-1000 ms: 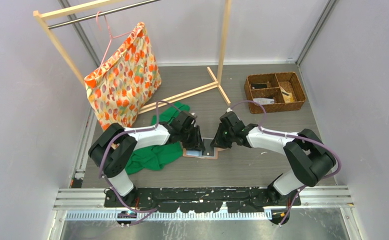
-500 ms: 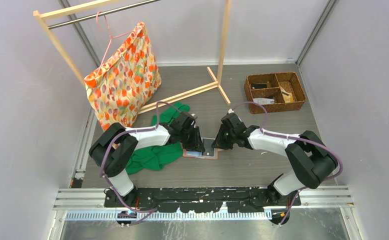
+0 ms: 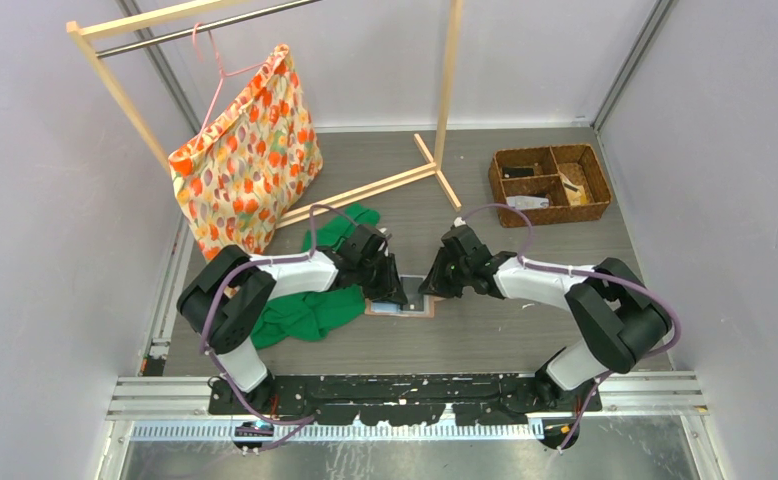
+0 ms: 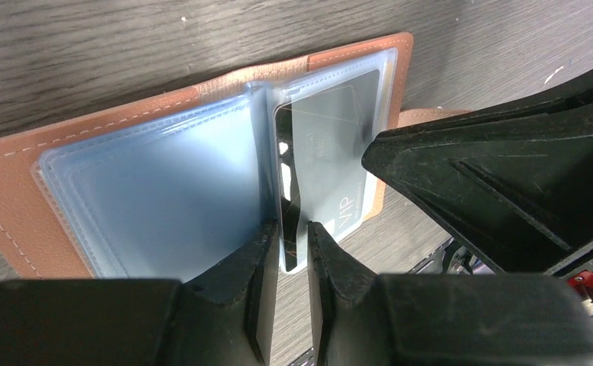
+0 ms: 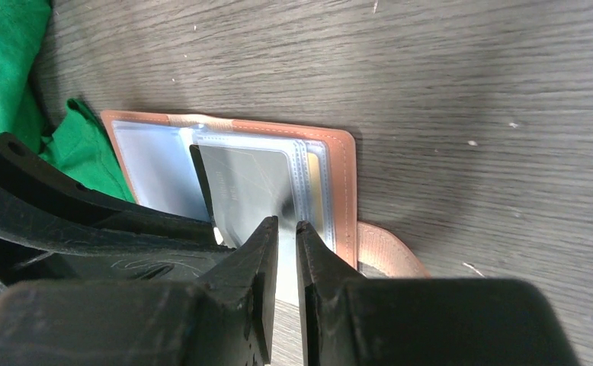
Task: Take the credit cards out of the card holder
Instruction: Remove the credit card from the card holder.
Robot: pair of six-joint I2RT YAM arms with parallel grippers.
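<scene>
A wooden clothes rack [image 3: 448,70] stands at the far side of the dark wood-grain table [image 3: 525,330]. At the rack's left end, a pink hanger [image 3: 212,62] on its rail carries an orange floral bag [image 3: 245,150]. Just on the near side of the rack's base bar lies a crumpled green cloth [image 3: 310,310]. Well to the rack's right sits a brown wicker basket [image 3: 551,149], divided into compartments that hold small items.

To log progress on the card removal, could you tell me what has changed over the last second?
Nothing clear: in the top view both arms shift only faintly. The left gripper is closing on a plastic sleeve of the open card holder, the right gripper part open at a sleeve edge. No card is out yet. The green cloth and basket have not moved.
</scene>
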